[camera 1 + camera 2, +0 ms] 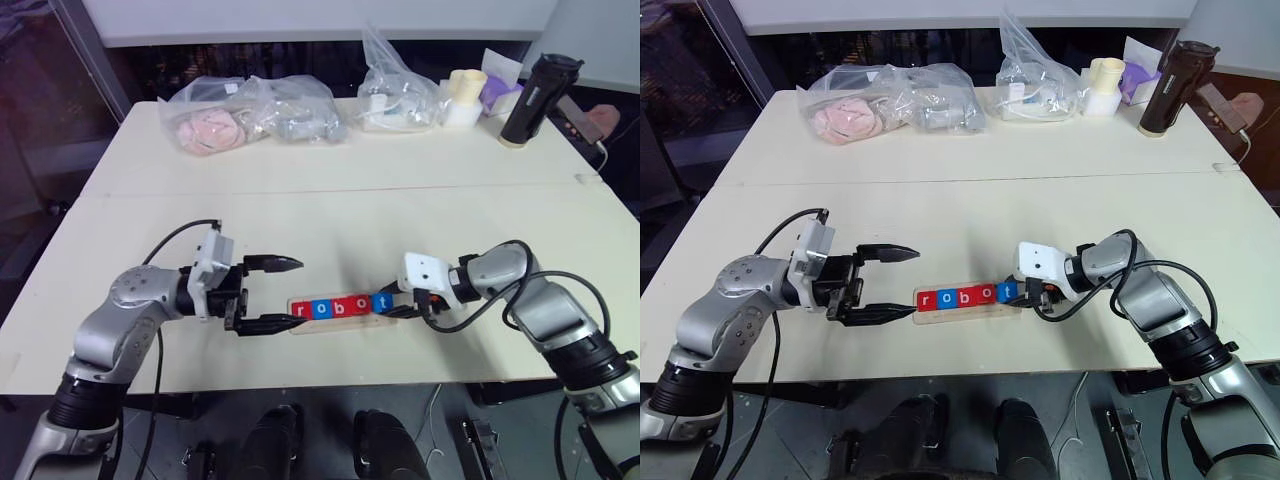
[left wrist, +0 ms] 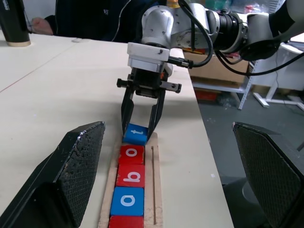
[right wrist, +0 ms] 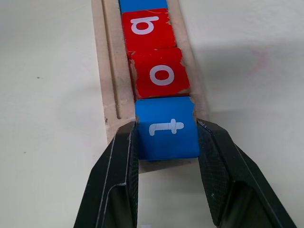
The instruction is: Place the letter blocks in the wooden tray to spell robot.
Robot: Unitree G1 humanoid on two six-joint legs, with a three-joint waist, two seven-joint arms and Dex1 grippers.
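Pale wood, the tray [image 1: 340, 318] lies on the worktop [image 1: 330, 200] with its long axis running straight from the left claw [image 1: 268, 294] to the right claw [image 1: 400, 306]. Five blocks [image 1: 342, 306] fill it in a row, red, blue, red, red, blue, white letters reading robot. The right claw grips the blue t [image 3: 166, 127] at its end; the left claw gapes wide at the r end.

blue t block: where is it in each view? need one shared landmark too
Left eye: blue t block, right end of the wooden tray, at the right gripper.
Right eye: same tray end.
Left wrist: far end of the row, between the right jaws.
Right wrist: centre, clamped between the jaws.
Landmark: red o block next to it.
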